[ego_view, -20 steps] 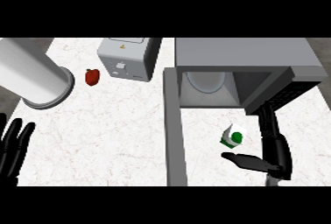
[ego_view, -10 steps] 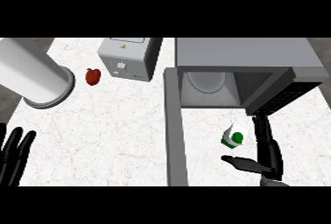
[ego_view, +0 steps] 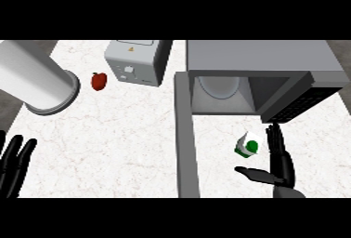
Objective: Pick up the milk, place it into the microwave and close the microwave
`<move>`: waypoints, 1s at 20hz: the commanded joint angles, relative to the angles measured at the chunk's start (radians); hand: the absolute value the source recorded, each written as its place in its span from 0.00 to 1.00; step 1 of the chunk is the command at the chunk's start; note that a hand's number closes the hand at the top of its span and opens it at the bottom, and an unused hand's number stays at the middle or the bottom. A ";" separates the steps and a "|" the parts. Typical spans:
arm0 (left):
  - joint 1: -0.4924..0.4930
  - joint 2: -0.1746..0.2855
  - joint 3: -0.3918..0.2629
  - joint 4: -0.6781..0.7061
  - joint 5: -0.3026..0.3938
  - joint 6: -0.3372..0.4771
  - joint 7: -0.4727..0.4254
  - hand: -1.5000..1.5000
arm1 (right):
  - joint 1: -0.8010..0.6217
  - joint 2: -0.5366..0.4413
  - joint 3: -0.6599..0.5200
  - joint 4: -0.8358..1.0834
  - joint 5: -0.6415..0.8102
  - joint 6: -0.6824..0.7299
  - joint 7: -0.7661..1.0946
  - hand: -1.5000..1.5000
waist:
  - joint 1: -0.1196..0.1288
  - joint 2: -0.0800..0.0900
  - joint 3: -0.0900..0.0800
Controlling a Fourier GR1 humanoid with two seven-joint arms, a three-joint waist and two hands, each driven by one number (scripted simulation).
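Observation:
The milk [ego_view: 247, 144] is a small white carton with a green spot, standing on the counter in front of the microwave [ego_view: 260, 74]. The microwave is open, its grey door swung out to the left and a white plate inside. My right hand [ego_view: 277, 165] is open just right of the carton, fingers straight and pointing toward the microwave, thumb stretched out below the carton; I see a small gap between hand and carton. My left hand [ego_view: 14, 165] rests open at the lower left edge, fingers up.
A grey toaster [ego_view: 137, 62] stands at the back, a red pepper [ego_view: 100, 81] to its left. A large grey cylinder [ego_view: 34, 81] lies at the far left. The open grey door [ego_view: 184, 139] runs down the counter left of the microwave.
My right hand has moved left and closer alongside the milk. My left hand has sunk lower at the left edge. The carton has not moved.

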 commanded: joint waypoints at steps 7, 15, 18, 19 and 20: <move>0.011 -0.012 -0.085 -0.016 -0.049 0.050 0.001 0.00 | -0.132 -0.021 0.044 0.278 0.112 -0.019 -0.209 1.00 | 0.007 0.002 0.001; 0.064 -0.012 -0.082 -0.042 -0.038 0.019 -0.012 0.00 | -0.135 -0.003 0.051 0.269 0.104 0.128 -0.312 1.00 | 0.010 0.000 0.001; 0.030 0.009 0.020 -0.005 0.022 0.017 -0.022 0.00 | -0.148 0.009 0.078 0.161 0.093 0.159 -0.232 1.00 | -0.005 -0.004 -0.001; 0.021 -0.009 -0.021 0.017 -0.039 0.031 -0.038 0.00 | -0.105 0.015 0.081 0.182 0.098 0.158 -0.294 1.00 | -0.005 -0.001 0.000; 0.051 -0.004 -0.012 -0.013 0.005 0.016 -0.023 0.00 | -0.075 0.008 0.094 0.117 0.091 0.173 -0.259 1.00 | -0.009 -0.005 -0.001</move>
